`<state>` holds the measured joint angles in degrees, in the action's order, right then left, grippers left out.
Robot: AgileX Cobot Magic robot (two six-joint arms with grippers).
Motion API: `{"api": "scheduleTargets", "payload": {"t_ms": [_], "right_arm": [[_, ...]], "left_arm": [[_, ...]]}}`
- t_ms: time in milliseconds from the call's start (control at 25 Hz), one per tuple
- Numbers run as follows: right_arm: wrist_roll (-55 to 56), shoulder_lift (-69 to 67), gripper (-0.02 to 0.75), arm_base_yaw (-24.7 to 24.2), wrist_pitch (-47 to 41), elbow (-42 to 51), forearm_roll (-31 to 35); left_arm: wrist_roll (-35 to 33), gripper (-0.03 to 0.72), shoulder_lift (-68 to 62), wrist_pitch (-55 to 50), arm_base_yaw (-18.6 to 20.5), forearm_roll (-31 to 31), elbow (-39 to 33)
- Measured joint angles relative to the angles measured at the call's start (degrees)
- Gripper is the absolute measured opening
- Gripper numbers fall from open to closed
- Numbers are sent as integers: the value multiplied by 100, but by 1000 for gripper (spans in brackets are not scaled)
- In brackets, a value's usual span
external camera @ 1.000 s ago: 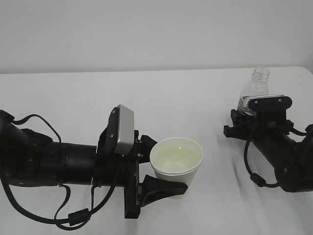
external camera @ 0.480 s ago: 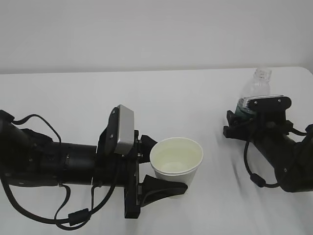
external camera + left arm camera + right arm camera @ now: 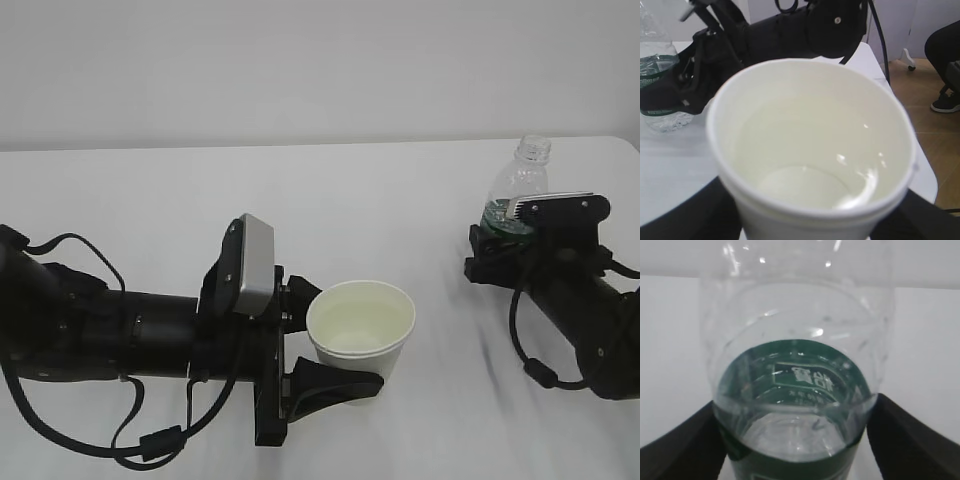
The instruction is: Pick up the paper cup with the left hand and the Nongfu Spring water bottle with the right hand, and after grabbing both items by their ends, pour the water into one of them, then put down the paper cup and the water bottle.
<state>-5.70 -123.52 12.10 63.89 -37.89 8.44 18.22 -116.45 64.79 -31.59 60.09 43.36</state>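
**On the white table: cup at the near edge, bottle at the far right corner**

Across the whole scene, white table [image 3: 150, 200], plain and matte, ending at a pale wall behind.

Along the near left edge, left arm [image 3: 100, 335]: black, lying low and nearly level, looped with thin black cables, topped by a grey rectangular module [image 3: 255, 265] just behind the fingers.

At its tip, left gripper [image 3: 345, 340], spread fairly wide and clamped on the paper cup [image 3: 340, 358], one black finger on each side of the cup's wall.

Toward the right edge, right arm [image 3: 590, 330]: black, coming in from the near right corner and reaching toward the far right corner.

At its tip, right gripper [image 3: 490, 250], set around the lower part of the Nongfu Spring water bottle [image 3: 520, 185]. Black fingers [image 3: 675, 445] right beside the bottle on both sides in the right wrist view (pressing or merely flanking: cannot tell).

Near the far right corner, the bottle itself: clear, upright, capless, dark green label [image 3: 800, 380] with white print around the lower body.

Close to the middle of the near edge, the cup: white, upright, mouth open upward, well apart from the bottle.

Inside the cup, water [image 3: 805, 185], clear, shallow over the cream bottom. Inside the bottle, a low remainder of clear liquid [image 3: 790, 435] at label height.
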Motion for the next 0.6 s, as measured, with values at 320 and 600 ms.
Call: {"api": "scheduleTargets", "payload": {"t_ms": [320, 600], "right_arm": [[0, 601, 630, 0, 0, 566, -49], [0, 1012, 628, 0, 0, 1053, -209]], "left_arm": [[0, 480, 0, 0, 0, -14, 0], [0, 481, 0, 0, 0, -113, 0]]}}
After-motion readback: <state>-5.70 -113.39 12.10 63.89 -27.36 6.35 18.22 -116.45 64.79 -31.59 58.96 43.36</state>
